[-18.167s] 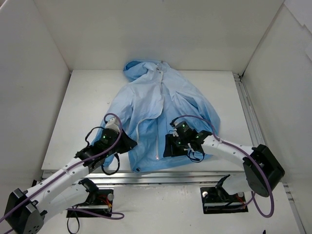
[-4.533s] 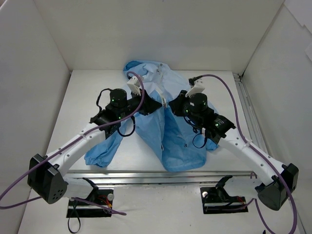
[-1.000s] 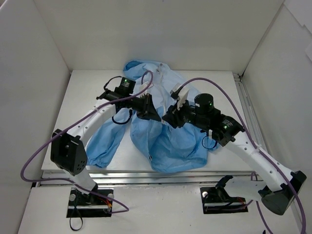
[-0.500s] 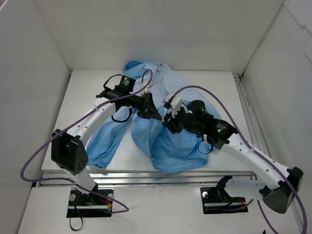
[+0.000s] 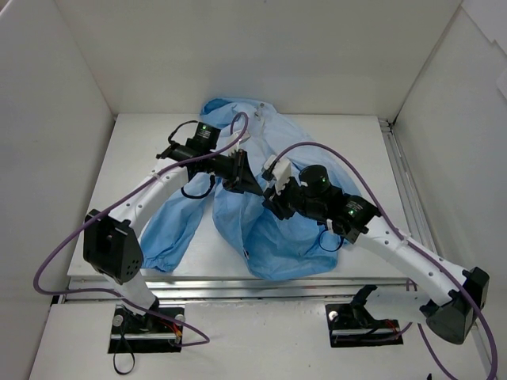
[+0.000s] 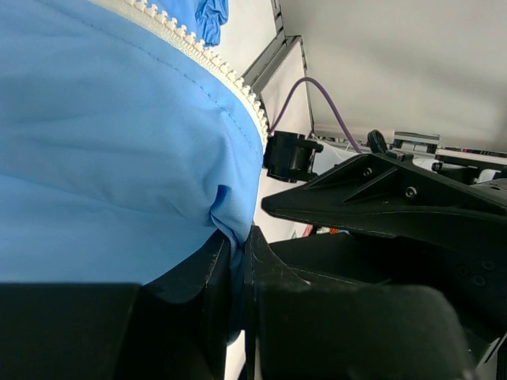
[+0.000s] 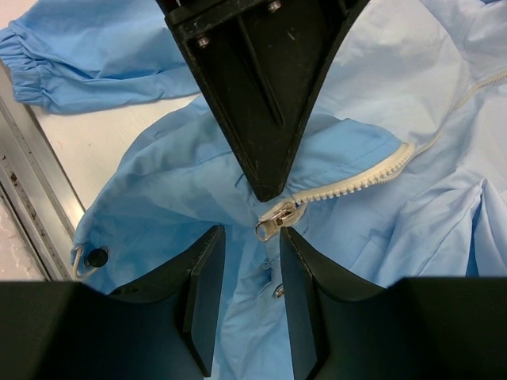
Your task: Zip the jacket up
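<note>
The light-blue jacket [image 5: 261, 229] lies bunched on the table, hood at the back. My left gripper [image 5: 252, 188] is shut on a fold of the jacket's fabric [image 6: 226, 214] beside the white zipper teeth [image 6: 214, 67], holding it raised. My right gripper [image 5: 272, 199] is open, just in front of the left one. In the right wrist view its open jaws sit just below the metal zipper slider [image 7: 273, 222] at the end of the white zipper [image 7: 356, 178]; the slider is not gripped. The left gripper's tip [image 7: 265, 170] touches the fabric right above the slider.
The jacket's left sleeve with its gathered cuff [image 5: 154, 257] hangs toward the table's front-left edge. A metal rail [image 5: 238, 283] runs along the front edge. White walls enclose the table on three sides.
My right gripper has moved up and back toward the left gripper, closing on the zipper slider. The left gripper has held its pinch on the raised fabric nearly still.
</note>
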Robot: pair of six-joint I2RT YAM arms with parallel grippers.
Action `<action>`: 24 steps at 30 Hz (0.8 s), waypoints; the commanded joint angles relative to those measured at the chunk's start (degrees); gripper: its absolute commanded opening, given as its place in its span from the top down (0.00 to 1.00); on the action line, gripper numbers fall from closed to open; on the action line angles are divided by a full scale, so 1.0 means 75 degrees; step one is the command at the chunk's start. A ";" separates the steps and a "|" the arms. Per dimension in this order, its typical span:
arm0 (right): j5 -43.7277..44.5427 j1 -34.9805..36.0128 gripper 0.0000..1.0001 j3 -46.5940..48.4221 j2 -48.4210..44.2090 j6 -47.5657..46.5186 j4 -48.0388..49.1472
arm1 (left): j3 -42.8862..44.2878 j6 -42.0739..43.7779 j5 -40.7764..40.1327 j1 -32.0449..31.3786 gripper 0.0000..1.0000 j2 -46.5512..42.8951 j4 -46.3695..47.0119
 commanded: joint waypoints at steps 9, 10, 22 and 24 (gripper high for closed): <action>0.0669 0.0130 0.73 -0.0070 0.0095 -0.0171 0.0461 | 0.0164 -0.0103 0.0424 0.0046 1.00 -0.0270 0.0241; 0.0740 0.0142 0.74 -0.0070 0.0106 -0.0171 0.0450 | 0.0164 -0.0079 0.0424 0.0046 1.00 -0.0259 0.0241; 0.0905 0.0130 1.00 0.0070 0.0118 -0.0148 0.0450 | 0.0117 -0.0044 0.0459 0.0046 1.00 -0.0294 0.0217; 0.0858 0.0142 1.00 0.0117 0.0118 -0.0136 0.0450 | 0.0070 -0.0009 0.0448 0.0046 1.00 -0.0282 0.0194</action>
